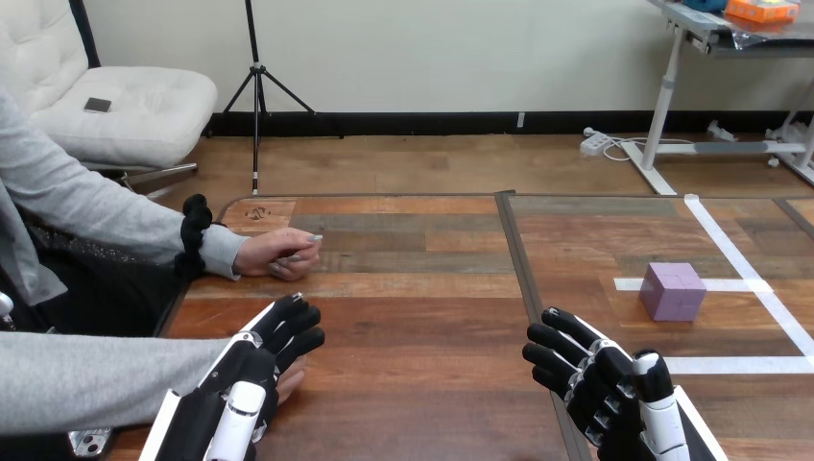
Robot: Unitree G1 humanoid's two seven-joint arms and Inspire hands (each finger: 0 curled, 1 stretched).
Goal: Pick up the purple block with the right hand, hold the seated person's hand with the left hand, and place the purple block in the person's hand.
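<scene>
Purple block [673, 291] beyond right hand [595, 379]

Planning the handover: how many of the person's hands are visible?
2. The farther person's hand rests at the left; the nearer person's hand is mostly hidden under the left hand.

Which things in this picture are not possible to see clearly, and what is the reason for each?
- Head view: the person's nearer hand lies mostly hidden under the left hand; whether it is held, I cannot tell.
- Head view: the person's farther hand is closed; anything inside is too small to see.
- Head view: the purple block hides its own far sides.
</scene>
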